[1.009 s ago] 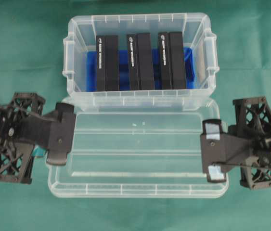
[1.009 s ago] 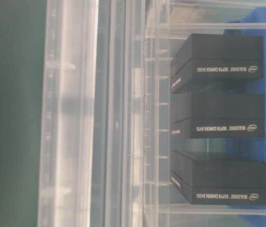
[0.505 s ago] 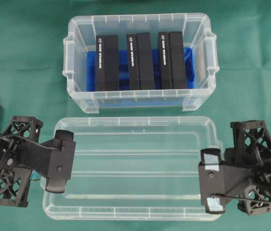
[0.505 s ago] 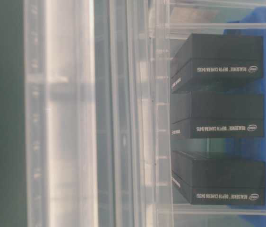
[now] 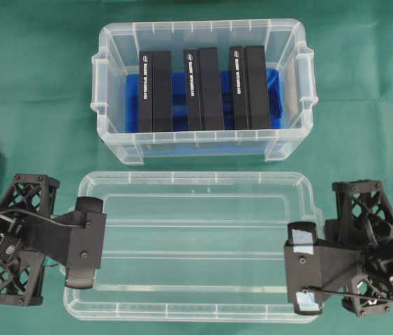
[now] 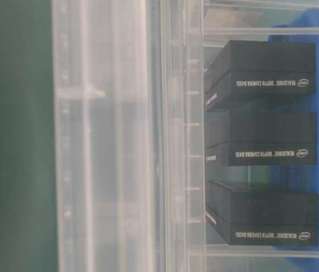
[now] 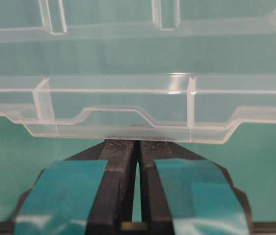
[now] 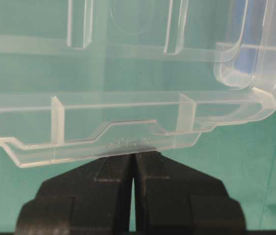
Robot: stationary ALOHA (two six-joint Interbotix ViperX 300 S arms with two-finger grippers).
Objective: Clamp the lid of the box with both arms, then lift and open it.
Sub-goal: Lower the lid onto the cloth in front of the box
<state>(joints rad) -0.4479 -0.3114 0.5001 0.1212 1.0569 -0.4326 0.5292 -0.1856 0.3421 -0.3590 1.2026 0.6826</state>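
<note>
Across the lower frame, the lid [image 5: 193, 244] is held at its short ends by the left gripper [image 5: 84, 241] and right gripper [image 5: 301, 269]. Above it, apart, sits the box [image 5: 203, 143], uncovered.

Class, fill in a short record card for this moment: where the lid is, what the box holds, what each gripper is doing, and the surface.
lid: off the box, in front of it, held at both short ends
box: open; blue liner, three black boxes
left gripper: shut against the lid's edge
right gripper: shut against the lid's edge
surface: green cloth
</note>
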